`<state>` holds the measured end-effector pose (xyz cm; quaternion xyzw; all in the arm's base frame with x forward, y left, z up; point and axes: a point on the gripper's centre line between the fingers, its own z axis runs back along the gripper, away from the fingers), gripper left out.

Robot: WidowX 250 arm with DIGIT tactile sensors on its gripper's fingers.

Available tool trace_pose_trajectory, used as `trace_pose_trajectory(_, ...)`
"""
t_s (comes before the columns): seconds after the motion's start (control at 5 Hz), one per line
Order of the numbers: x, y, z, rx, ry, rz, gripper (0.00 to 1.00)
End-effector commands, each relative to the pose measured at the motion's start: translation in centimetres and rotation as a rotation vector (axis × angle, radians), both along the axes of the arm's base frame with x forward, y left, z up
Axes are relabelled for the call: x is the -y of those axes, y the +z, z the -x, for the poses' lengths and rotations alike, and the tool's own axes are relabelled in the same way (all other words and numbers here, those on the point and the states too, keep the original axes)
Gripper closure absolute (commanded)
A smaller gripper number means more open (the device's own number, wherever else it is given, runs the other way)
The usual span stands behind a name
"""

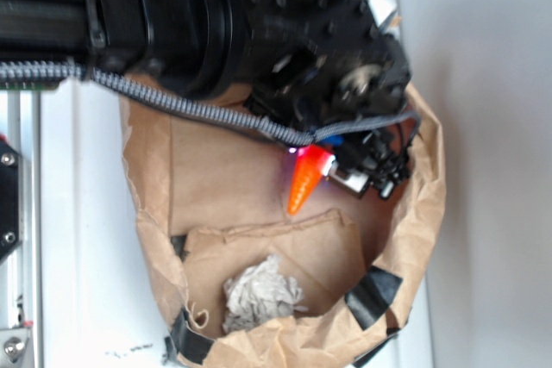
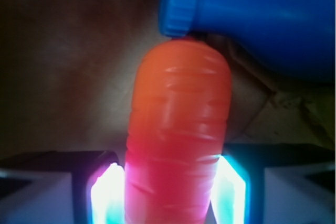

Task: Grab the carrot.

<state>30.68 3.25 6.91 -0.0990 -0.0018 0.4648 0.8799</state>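
Carrot point(image 2: 178, 129) sits clamped between the two glowing pads point(image 2: 107, 195) of the end effector point(image 2: 170, 198), which press against its orange sides in the wrist view. Its blunt far end touches the ribbed cap of a blue plastic bottle point(image 2: 262, 19) that lies on its side just beyond it, over crumpled brown paper.

From the exterior view, the black arm point(image 1: 172, 23) reaches in from the left over an open brown paper bag point(image 1: 216, 178) whose rolled rim is patched with black tape point(image 1: 375, 295). The end effector point(image 1: 332, 170) hangs inside the bag near its right wall, with the carrot's point(image 1: 304, 185) pointed tip sticking out toward the bag's middle. A pinkish glow marks the spot where the pads meet it. A crumpled wad of grey paper point(image 1: 261, 297) lies in the near part of the bag, well apart from the carrot. The bag rests on a white desk point(image 1: 86, 239).
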Motion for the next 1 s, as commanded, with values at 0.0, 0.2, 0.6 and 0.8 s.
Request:
trace_pose_trajectory(0.0, -1.0, 6.2, 1.3, 0.137, -0.181, -0.048, 1.00)
trace_pose_trajectory(0.2, -0.2, 7.7, 2.4, 0.154, -0.435, -0.102, 1.00)
trace_pose_trajectory(0.6, 1.1, 11.4, 5.8, 0.109, -0.757, -0.198, 1.00)
trace_pose_trajectory(0.8, 0.8, 11.5, 6.1, 0.125, -0.765, -0.291, 0.68)
